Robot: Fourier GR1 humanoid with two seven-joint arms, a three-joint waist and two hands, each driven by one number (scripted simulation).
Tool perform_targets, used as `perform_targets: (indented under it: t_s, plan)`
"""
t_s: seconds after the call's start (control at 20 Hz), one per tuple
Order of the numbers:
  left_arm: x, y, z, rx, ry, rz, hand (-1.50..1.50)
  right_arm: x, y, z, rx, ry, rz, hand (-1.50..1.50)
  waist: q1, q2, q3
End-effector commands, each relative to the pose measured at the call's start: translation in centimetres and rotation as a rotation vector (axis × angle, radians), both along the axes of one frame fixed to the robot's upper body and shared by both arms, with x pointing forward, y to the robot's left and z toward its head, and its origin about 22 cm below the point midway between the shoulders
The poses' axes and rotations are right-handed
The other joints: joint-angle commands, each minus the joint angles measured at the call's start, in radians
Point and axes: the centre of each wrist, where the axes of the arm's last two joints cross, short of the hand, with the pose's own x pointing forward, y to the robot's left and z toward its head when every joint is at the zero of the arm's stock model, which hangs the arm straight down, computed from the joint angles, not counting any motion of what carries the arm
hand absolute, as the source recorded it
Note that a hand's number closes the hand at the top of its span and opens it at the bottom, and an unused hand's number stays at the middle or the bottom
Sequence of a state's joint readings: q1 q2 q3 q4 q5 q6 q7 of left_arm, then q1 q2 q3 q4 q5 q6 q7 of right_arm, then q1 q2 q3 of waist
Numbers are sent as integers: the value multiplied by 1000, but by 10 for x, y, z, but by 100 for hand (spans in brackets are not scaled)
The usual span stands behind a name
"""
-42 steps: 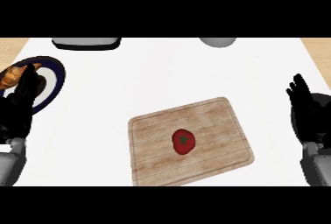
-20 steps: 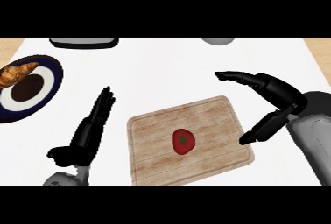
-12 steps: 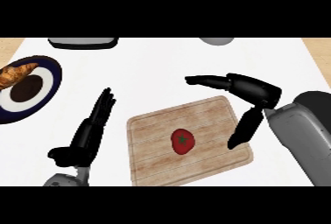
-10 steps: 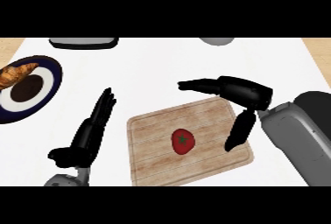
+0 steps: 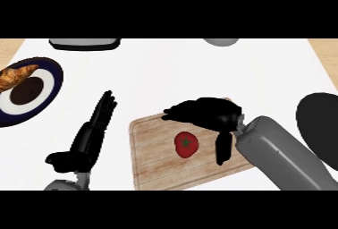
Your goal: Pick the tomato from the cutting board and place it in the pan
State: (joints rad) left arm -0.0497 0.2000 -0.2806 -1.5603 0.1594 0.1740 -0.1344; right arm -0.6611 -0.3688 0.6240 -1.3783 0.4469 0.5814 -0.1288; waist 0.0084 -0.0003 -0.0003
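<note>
1. We see the right hand (image 5: 208, 114) over the top part of the board (image 5: 153, 150), fingers curled to the left and thumb pointing down, holding nothing.
2. Its grey arm runs down to the lower right.
3. The tomato (image 5: 186, 144) lies on the board, just below the fingers and left of the thumb; we cannot tell if they touch.
4. The left hand (image 5: 89, 136) is held straight above the counter (image 5: 165, 71), left of the board.
5. A plate (image 5: 49, 91) with a croissant (image 5: 16, 76) sits far left.
6. A dark round thing (image 5: 320, 123) shows at the right edge.
</note>
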Motion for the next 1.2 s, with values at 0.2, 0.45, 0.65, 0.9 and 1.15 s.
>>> perform_targets:
  t_s: [0.2,0.45,0.65,0.9,1.15]
  plan:
    - [3,9,-8,-6,-2,8,0,-8,18,-21,-77,3,-9,-150,-4,1,0]
    - [0,-4,-12,11,-12,-4,0,-7,28,-14,-84,6,-39,-150,-5,0,0]
    - [9,13,-4,5,5,-21,0,-3,2,-31,-56,10,-62,-150,-6,1,0]
    - [10,-9,14,3,3,-10,0,-5,35,-36,-25,33,-57,-150,-4,0,0]
    - [5,12,-9,-1,10,-5,0,-14,31,-73,-68,26,-68,-150,-6,1,0]
